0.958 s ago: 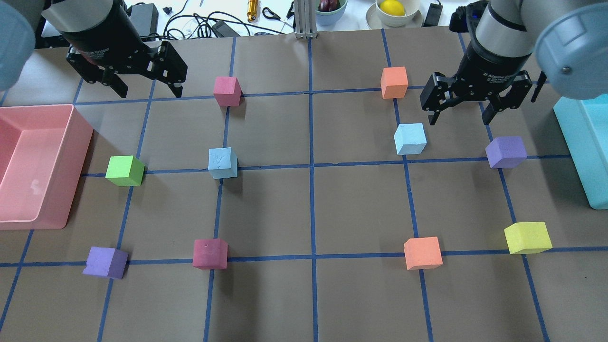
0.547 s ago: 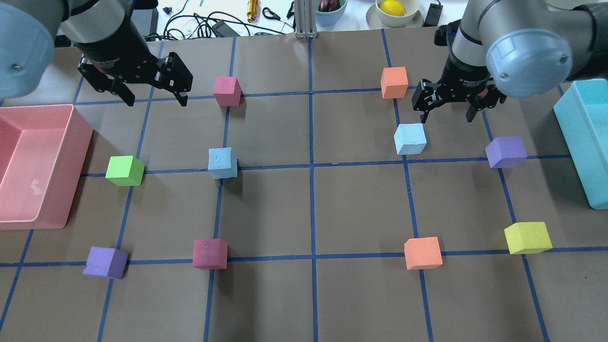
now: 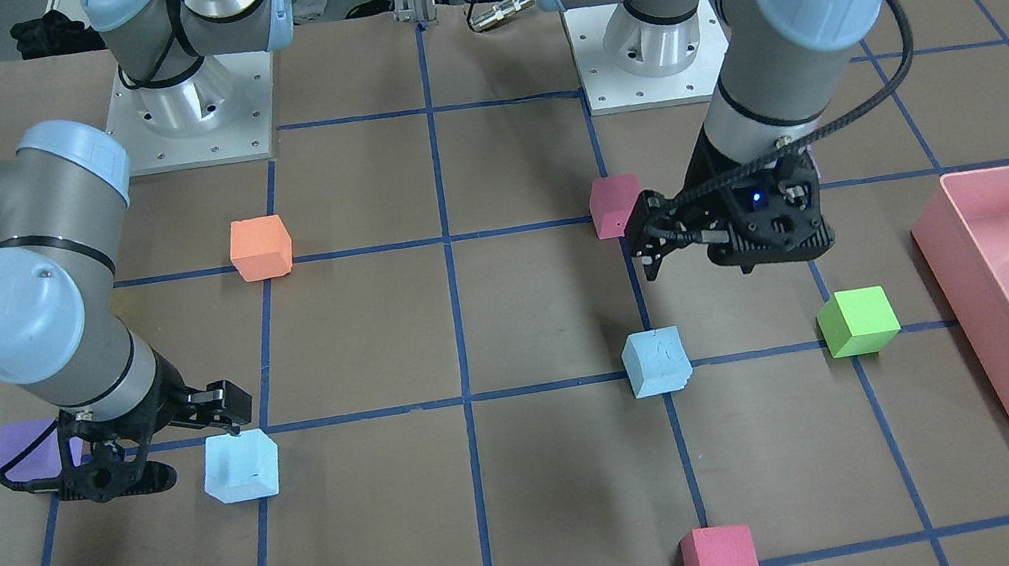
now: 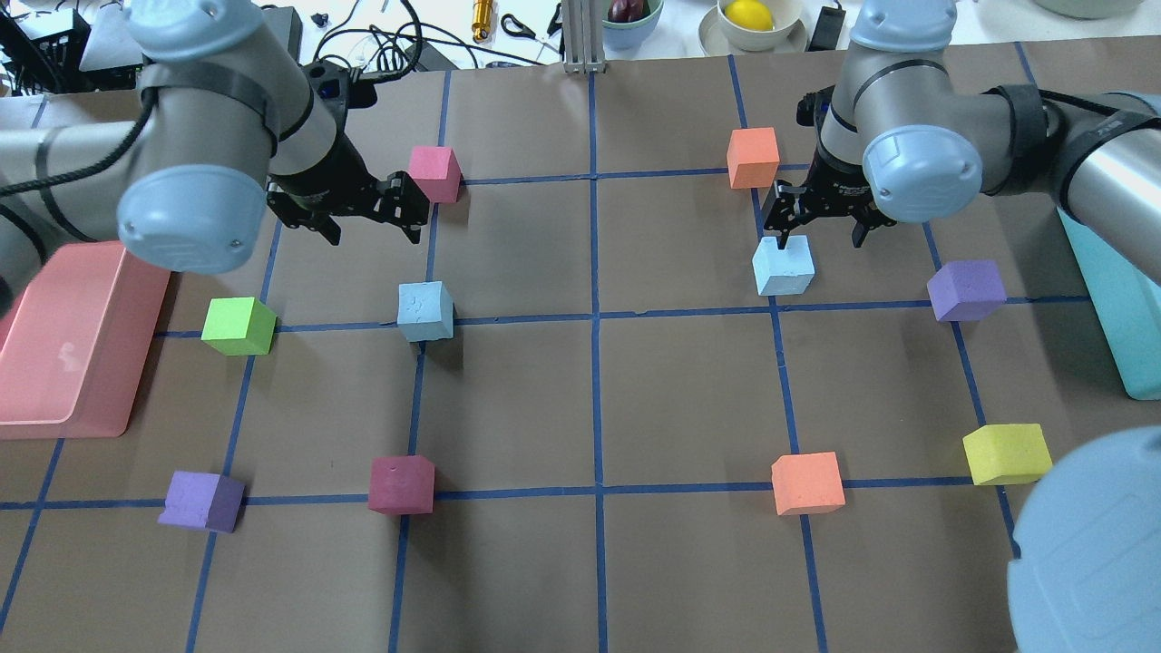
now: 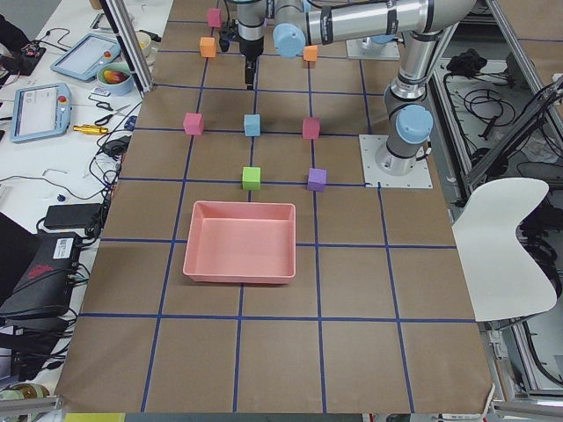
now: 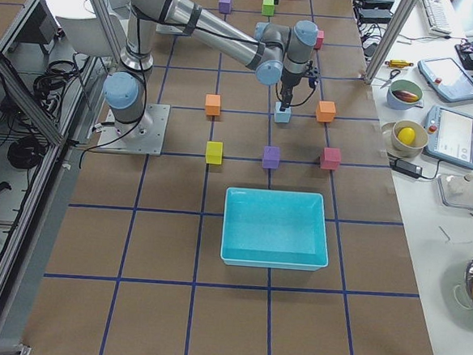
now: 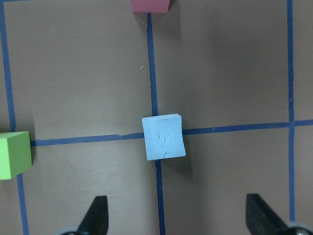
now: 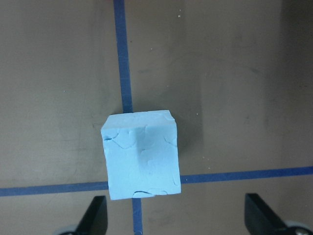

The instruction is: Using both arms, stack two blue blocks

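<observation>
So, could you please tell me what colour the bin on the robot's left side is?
The bin is salmon pink, clearest in the exterior left view.

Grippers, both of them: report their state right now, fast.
Left gripper: open, empty, short of the nearer blue block.
Right gripper: open, empty, close to the other blue block.

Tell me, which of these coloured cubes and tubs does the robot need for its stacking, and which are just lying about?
Needed: left blue block, right blue block, left gripper, right gripper.

Lying about: green cube, yellow cube, orange cubes, purple cubes, pink cubes, pink bin, turquoise bin.
</observation>
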You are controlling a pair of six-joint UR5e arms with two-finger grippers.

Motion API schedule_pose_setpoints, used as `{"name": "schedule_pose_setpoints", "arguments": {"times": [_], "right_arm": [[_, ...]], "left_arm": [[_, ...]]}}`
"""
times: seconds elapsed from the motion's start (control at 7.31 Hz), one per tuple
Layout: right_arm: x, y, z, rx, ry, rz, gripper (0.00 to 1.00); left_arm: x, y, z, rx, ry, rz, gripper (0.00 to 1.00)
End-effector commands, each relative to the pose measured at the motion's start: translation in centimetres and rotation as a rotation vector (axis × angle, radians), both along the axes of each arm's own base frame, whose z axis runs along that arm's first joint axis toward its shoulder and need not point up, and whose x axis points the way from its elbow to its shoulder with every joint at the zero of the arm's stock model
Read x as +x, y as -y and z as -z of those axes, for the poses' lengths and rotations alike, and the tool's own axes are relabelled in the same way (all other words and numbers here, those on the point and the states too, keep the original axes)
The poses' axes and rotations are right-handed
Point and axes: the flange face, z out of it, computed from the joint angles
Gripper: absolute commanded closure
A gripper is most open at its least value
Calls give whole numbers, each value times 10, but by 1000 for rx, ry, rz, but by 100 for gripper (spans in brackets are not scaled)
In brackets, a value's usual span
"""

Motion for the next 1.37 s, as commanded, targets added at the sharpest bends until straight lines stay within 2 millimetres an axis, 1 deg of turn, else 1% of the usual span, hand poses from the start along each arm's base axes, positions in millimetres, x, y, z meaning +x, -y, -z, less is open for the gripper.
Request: {"name": "schedule_pose_setpoints", "arguments": {"times": [0.0, 0.14, 0.41, 0.55, 0.68, 0.82, 0.96, 1.09, 1.23], "right_arm": [[8, 4, 16, 8, 58, -49, 0], [9, 6, 21, 11, 66, -101, 0], [8, 8, 46, 51, 70, -99, 0], [7, 10, 54, 58, 70, -97, 0], [7, 16, 61, 16, 67, -88, 15], [7, 10, 68, 25, 68, -86, 80], [7, 8, 71, 29, 68, -85, 99], [7, 9, 68, 25, 68, -84, 100], [6, 10, 58, 16, 62, -83, 100]], "left_arm": [[0, 14, 62, 58, -1, -8, 0], [0, 17, 75, 75, 1, -7, 0], [-2, 19, 103, 124, 0, -5, 0], [-5, 11, 118, 152, 0, 0, 0], [-5, 8, 130, 126, 0, 1, 0], [-5, 1, 147, 118, 0, 1, 0], [-5, -2, 153, 101, 0, 12, 0], [-5, -4, 158, 109, 1, 6, 0], [-5, -2, 156, 98, 0, 10, 0]]}}
